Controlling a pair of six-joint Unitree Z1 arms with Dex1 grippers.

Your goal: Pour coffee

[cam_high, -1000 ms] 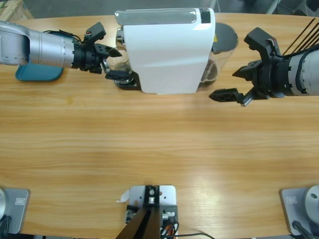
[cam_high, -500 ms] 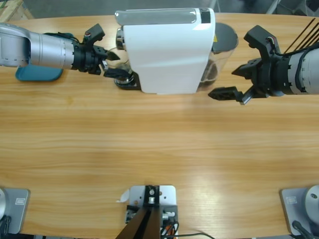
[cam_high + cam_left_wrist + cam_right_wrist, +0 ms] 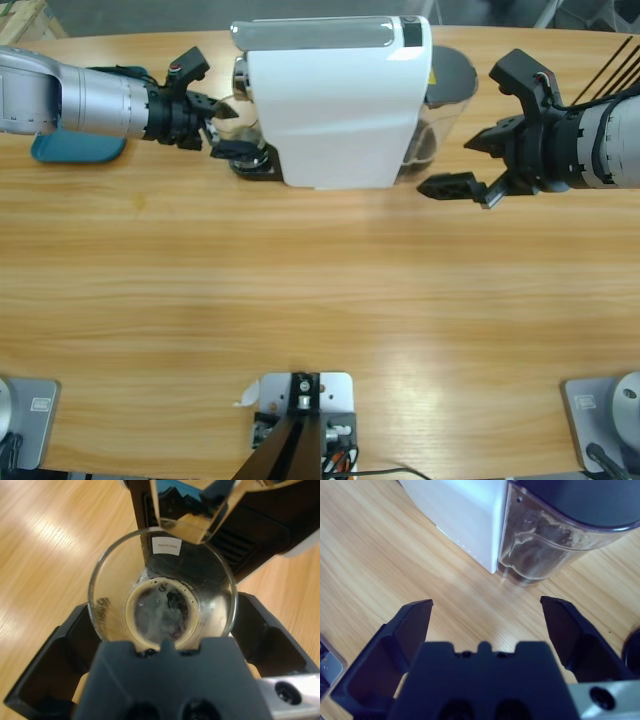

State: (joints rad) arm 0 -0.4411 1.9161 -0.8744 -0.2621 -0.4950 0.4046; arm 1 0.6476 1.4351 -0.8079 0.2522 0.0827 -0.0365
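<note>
A clear glass (image 3: 107, 570) stands on the black drip stand (image 3: 252, 166) under the spout of the white coffee machine (image 3: 335, 100). A shallow pool of dark coffee (image 3: 160, 615) with a tan foam ring lies in its bottom. My left gripper (image 3: 226, 130) reaches in from the left and is open around the glass, one jaw on each side of it. In the high view the glass (image 3: 238, 122) shows only partly beside the machine. My right gripper (image 3: 449, 168) hangs open and holds nothing, just right of the machine's front corner.
A clear water tank (image 3: 450, 85) with a dark lid stands at the machine's right side, also close ahead of the right gripper (image 3: 486, 605) as the tank (image 3: 545, 550). A teal tray (image 3: 75, 148) lies under the left arm. Bare wooden table (image 3: 320, 290) spreads in front.
The left gripper's jaws still stand open around the glass; a second ago they stood just as wide apart. The right arm has barely shifted.
</note>
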